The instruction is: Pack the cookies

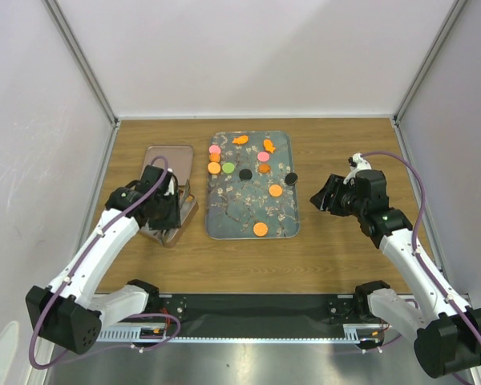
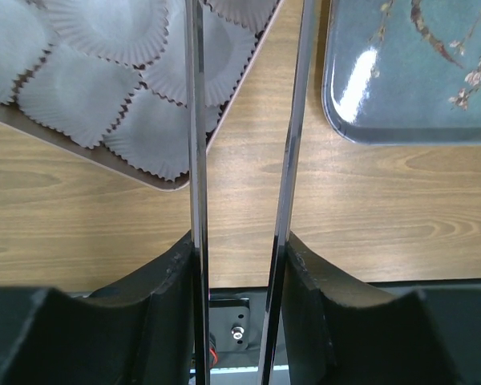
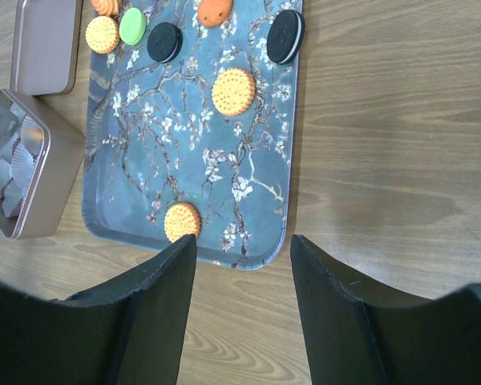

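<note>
Several cookies lie on the blue-grey floral tray (image 1: 232,210): orange discs (image 1: 260,228), pink (image 1: 215,149), green (image 1: 228,168) and black (image 1: 245,174) discs, and orange fish shapes (image 1: 240,139). The right wrist view shows an orange disc (image 3: 233,91) and a black one (image 3: 285,36). My left gripper (image 1: 172,210) is part open at the tilted metal tin (image 1: 165,233) left of the tray. Two shiny tong arms stand between its fingers (image 2: 168,297). White paper cups (image 2: 104,72) fill the tin. My right gripper (image 1: 325,196) is open and empty, right of the tray, above its near right corner (image 3: 242,241).
The tin's brownish-pink lid (image 1: 167,156) lies flat behind the tin; it also shows in the right wrist view (image 3: 44,40). The tray's near corner (image 2: 417,72) shows right of the left gripper. White walls enclose the wooden table on three sides.
</note>
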Controlling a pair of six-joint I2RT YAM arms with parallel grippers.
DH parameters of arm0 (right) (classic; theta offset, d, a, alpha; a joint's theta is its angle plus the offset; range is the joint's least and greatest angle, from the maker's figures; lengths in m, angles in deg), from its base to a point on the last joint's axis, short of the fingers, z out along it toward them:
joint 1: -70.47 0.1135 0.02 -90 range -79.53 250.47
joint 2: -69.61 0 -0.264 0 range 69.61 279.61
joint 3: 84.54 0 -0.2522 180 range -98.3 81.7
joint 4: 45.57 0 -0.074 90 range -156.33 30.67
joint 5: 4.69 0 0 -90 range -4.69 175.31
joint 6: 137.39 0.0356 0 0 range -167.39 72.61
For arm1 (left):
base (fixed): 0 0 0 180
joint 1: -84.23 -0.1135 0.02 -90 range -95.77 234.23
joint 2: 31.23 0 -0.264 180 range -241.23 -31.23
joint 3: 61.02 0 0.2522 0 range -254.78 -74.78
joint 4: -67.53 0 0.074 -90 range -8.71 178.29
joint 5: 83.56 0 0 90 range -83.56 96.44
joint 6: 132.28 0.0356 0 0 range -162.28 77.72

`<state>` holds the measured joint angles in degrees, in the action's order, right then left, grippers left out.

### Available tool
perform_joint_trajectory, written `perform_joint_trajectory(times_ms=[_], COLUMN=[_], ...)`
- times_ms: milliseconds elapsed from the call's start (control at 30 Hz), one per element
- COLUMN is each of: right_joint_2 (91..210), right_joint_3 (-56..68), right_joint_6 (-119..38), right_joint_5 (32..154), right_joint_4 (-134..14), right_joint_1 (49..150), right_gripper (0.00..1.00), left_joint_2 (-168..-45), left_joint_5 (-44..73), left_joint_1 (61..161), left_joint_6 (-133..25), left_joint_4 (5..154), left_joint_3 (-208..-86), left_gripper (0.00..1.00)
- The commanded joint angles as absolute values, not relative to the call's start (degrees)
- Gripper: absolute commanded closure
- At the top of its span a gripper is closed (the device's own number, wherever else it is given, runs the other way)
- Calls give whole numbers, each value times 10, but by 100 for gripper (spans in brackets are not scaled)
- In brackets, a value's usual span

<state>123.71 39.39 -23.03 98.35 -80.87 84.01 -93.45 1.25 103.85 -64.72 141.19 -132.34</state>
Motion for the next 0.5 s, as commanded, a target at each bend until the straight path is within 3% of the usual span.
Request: perform_joint_trajectory(times_ms=[0, 467], right_joint_2=[1232, 1233], right_joint_3=[395, 394], right_joint_6=[-229, -229], right_joint_5=[988, 987], right_joint_4=[-791, -791], right_joint_1=[844, 846], right_gripper=[43, 44], left_joint_2=[-928, -923], left_joint_5=[35, 29], left_joint_1=[1032, 1029], left_joint_6=[-654, -645], left_joint_4=[1387, 1391], left_joint_3=[-1310, -1328], left_gripper=[55, 54])
